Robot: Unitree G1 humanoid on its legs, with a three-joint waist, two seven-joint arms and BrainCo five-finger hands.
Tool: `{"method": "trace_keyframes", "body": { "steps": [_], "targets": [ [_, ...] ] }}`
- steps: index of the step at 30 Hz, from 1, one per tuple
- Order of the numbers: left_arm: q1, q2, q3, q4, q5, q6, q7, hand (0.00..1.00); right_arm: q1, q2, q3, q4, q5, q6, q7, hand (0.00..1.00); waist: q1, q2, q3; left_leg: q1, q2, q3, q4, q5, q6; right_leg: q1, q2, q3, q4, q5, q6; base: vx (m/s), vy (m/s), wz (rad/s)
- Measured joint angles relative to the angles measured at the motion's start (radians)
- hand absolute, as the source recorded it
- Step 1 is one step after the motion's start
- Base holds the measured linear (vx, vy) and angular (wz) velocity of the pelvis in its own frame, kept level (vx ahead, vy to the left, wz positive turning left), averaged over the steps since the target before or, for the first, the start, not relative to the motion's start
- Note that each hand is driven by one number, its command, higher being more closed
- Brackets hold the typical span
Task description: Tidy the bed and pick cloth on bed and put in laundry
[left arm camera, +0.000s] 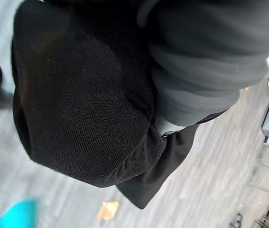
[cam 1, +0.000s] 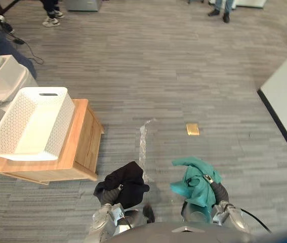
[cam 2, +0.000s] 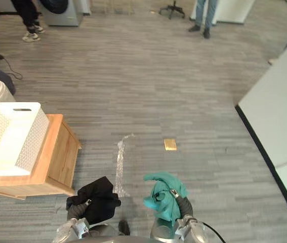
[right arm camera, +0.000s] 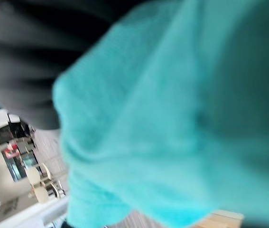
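Left eye view | black cloth [cam 1: 128, 181] bunched over left hand [cam 1: 118, 188], teal cloth [cam 1: 196, 178] over right hand [cam 1: 210, 179] | both grips closed on cloth, holding it | basket [cam 1: 57, 126] far left, well apart | risk: loose folds may slip off on the way to it
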Motion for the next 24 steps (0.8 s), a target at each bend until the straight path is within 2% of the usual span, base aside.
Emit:
{"method": "trace_keyframes", "body": {
  "steps": [1, 3, 4, 6, 7, 8, 9, 10, 11, 12, 13, 14, 15, 16, 17, 18, 19, 20, 21, 22, 24],
  "targets": [
    [-0.001, 0.002, 0.0, -0.001, 0.0, 0.011, 0.0, 1.0, 0.001, 0.01, 0.004, 0.001, 0.0, -0.005, 0.0, 1.0, -0.01, 0.005, -0.001, 0.01, 0.023, -0.047, 0.009, -0.011, -0.018, -0.01, 0.058, 0.046, -0.259, 0.053, 0.006, 0.59, -0.312, 1.26],
    [-0.003, 0.005, -0.001, 0.0, 0.001, 0.015, -0.002, 1.0, -0.002, 0.016, 0.008, 0.002, 0.0, -0.019, 0.003, 1.0, -0.013, 0.001, -0.003, 0.025, 0.039, -0.108, 0.02, -0.041, -0.044, -0.014, 0.098, 0.115, -0.564, 0.16, 0.029, 0.48, -0.332, 1.11],
    [0.0, 0.009, 0.002, 0.006, 0.001, 0.013, -0.001, 1.0, -0.002, 0.017, 0.009, 0.002, 0.0, -0.026, 0.005, 1.0, -0.006, -0.014, -0.001, 0.047, 0.038, -0.144, 0.023, -0.069, -0.065, -0.026, 0.095, 0.163, -0.672, 0.202, 0.057, 0.66, -0.524, 1.19],
    [0.032, 0.02, 0.002, 0.009, 0.001, 0.007, -0.002, 1.0, -0.002, 0.018, 0.012, 0.001, 0.0, -0.035, 0.009, 1.0, 0.001, -0.032, -0.012, 0.107, 0.037, -0.194, 0.032, -0.139, -0.098, -0.028, 0.086, 0.209, -0.675, 0.196, 0.064, 0.63, -0.508, 0.93],
    [0.048, 0.018, 0.001, 0.032, 0.0, 0.005, -0.002, 1.0, -0.01, 0.006, 0.015, 0.017, 0.001, -0.035, 0.01, 1.0, 0.004, 0.006, -0.026, 0.141, 0.083, -0.215, 0.077, -0.198, -0.134, -0.025, 0.119, 0.214, -0.59, 0.329, 0.047, 0.47, -0.359, 0.54],
    [0.051, 0.014, -0.006, 0.04, -0.001, 0.005, -0.004, 1.0, -0.019, 0.001, 0.014, 0.02, 0.001, -0.035, 0.01, 1.0, 0.006, 0.028, -0.035, 0.137, 0.103, -0.216, 0.105, -0.201, -0.14, -0.029, 0.136, 0.213, -0.558, 0.339, 0.029, 0.57, -0.438, 0.46],
    [0.051, -0.001, -0.009, 0.051, -0.002, 0.004, -0.004, 1.0, -0.038, -0.013, 0.015, 0.022, 0.0, -0.034, 0.012, 1.0, 0.007, 0.061, -0.04, 0.125, 0.127, -0.214, 0.152, -0.192, -0.146, -0.028, 0.157, 0.2, -0.521, 0.317, -0.018, 0.52, -0.417, 0.33],
    [0.053, -0.017, -0.008, 0.054, -0.008, 0.0, -0.003, 1.0, -0.074, -0.031, 0.018, 0.025, -0.001, -0.029, 0.014, 1.0, 0.016, 0.086, -0.034, 0.08, 0.148, -0.201, 0.269, -0.156, -0.161, -0.011, 0.162, 0.173, -0.492, 0.277, -0.039, 0.58, -0.492, 0.48],
    [0.05, -0.025, -0.008, 0.06, -0.025, -0.004, -0.003, 1.0, -0.093, -0.033, 0.021, 0.03, -0.013, -0.021, 0.017, 1.0, 0.015, 0.091, -0.021, 0.01, 0.163, -0.159, 0.44, -0.071, -0.198, 0.035, 0.15, 0.146, -0.483, 0.24, -0.048, 0.45, -0.394, 0.57],
    [0.047, -0.03, -0.007, 0.061, -0.036, -0.004, -0.004, 1.0, -0.093, -0.035, 0.021, 0.031, -0.022, -0.018, 0.017, 1.0, 0.013, 0.094, -0.009, -0.024, 0.184, -0.131, 0.537, -0.007, -0.205, 0.081, 0.146, 0.131, -0.496, 0.217, -0.057, 0.42, -0.356, 0.98],
    [0.043, -0.037, -0.002, 0.058, -0.043, -0.009, -0.01, 1.0, -0.093, -0.032, 0.022, 0.035, -0.038, -0.015, 0.019, 1.0, 0.014, 0.093, 0.014, -0.085, 0.254, -0.056, 0.723, 0.04, -0.194, 0.194, 0.142, 0.077, -0.54, 0.181, -0.066, 0.4, -0.336, 1.19],
    [0.039, -0.037, 0.014, 0.045, -0.042, -0.013, -0.025, 1.0, -0.089, -0.035, 0.017, 0.049, -0.049, -0.01, 0.024, 1.0, 0.026, 0.096, 0.021, -0.147, 0.307, 0.021, 0.83, -0.015, -0.175, 0.288, 0.14, 0.029, -0.581, 0.155, -0.068, 0.38, -0.316, 1.17],
    [0.038, -0.036, 0.02, 0.035, -0.042, -0.013, -0.031, 1.0, -0.09, -0.037, 0.014, 0.051, -0.05, -0.009, 0.025, 1.0, 0.03, 0.094, 0.024, -0.173, 0.32, 0.063, 0.847, -0.037, -0.169, 0.328, 0.135, 0.002, -0.601, 0.144, -0.069, 0.39, -0.325, 1.14],
    [0.043, -0.037, 0.034, 0.005, -0.042, -0.012, -0.036, 1.0, -0.101, -0.039, 0.004, 0.053, -0.058, -0.01, 0.033, 1.0, 0.033, 0.088, 0.023, -0.227, 0.33, 0.181, 0.794, -0.069, -0.156, 0.407, 0.121, -0.058, -0.646, 0.126, -0.061, 0.3, -0.226, 0.92],
    [0.047, -0.037, 0.039, -0.01, -0.042, -0.012, -0.042, 1.0, -0.114, -0.038, 0.004, 0.056, -0.067, -0.01, 0.037, 1.0, 0.033, 0.084, 0.02, -0.246, 0.328, 0.279, 0.684, -0.069, -0.148, 0.439, 0.118, -0.098, -0.677, 0.132, -0.059, 0.36, -0.223, 0.88],
    [0.048, -0.037, 0.039, -0.016, -0.042, -0.012, -0.046, 1.0, -0.122, -0.038, 0.005, 0.058, -0.073, -0.01, 0.039, 1.0, 0.032, 0.082, 0.019, -0.25, 0.32, 0.343, 0.593, -0.062, -0.143, 0.457, 0.117, -0.121, -0.696, 0.136, -0.05, 0.32, -0.112, 0.77],
    [0.049, -0.043, 0.039, -0.027, -0.042, -0.011, -0.046, 1.0, -0.129, -0.04, 0.007, 0.058, -0.078, -0.01, 0.04, 1.0, 0.03, 0.083, 0.017, -0.25, 0.292, 0.448, 0.399, 0.007, -0.122, 0.482, 0.119, -0.165, -0.716, 0.131, -0.043, 0.33, -0.088, 0.76],
    [0.05, -0.051, 0.038, -0.03, -0.041, -0.011, -0.046, 1.0, -0.13, -0.042, 0.007, 0.057, -0.078, -0.01, 0.04, 1.0, 0.028, 0.087, 0.014, -0.251, 0.274, 0.482, 0.314, 0.071, -0.117, 0.492, 0.122, -0.19, -0.716, 0.123, -0.037, 0.36, -0.05, 1.2],
    [0.05, -0.064, 0.04, -0.027, -0.04, -0.009, -0.045, 1.0, -0.127, -0.044, 0.008, 0.058, -0.078, 0.003, 0.035, 1.0, 0.026, 0.072, -0.004, -0.238, 0.236, 0.54, 0.214, 0.08, -0.056, 0.511, 0.116, -0.245, -0.71, 0.106, -0.021, 0.38, -0.038, 1.49],
    [0.052, -0.062, 0.039, -0.038, -0.029, -0.006, -0.048, 1.0, -0.126, -0.037, 0.008, 0.057, -0.078, 0.015, 0.026, 1.0, 0.025, 0.061, -0.025, -0.234, 0.186, 0.523, 0.128, 0.099, -0.028, 0.509, 0.105, -0.3, -0.694, 0.101, -0.013, 0.38, -0.031, 1.52],
    [0.055, -0.042, 0.041, -0.051, -0.007, -0.008, -0.058, 1.0, -0.131, -0.028, 0.009, 0.058, -0.075, 0.03, 0.004, 1.0, 0.036, 0.031, -0.033, -0.223, 0.15, 0.513, 0.071, 0.118, -0.014, 0.513, 0.087, -0.348, -0.651, 0.087, 0.007, 0.33, -0.032, 1.23]
  ]
}}
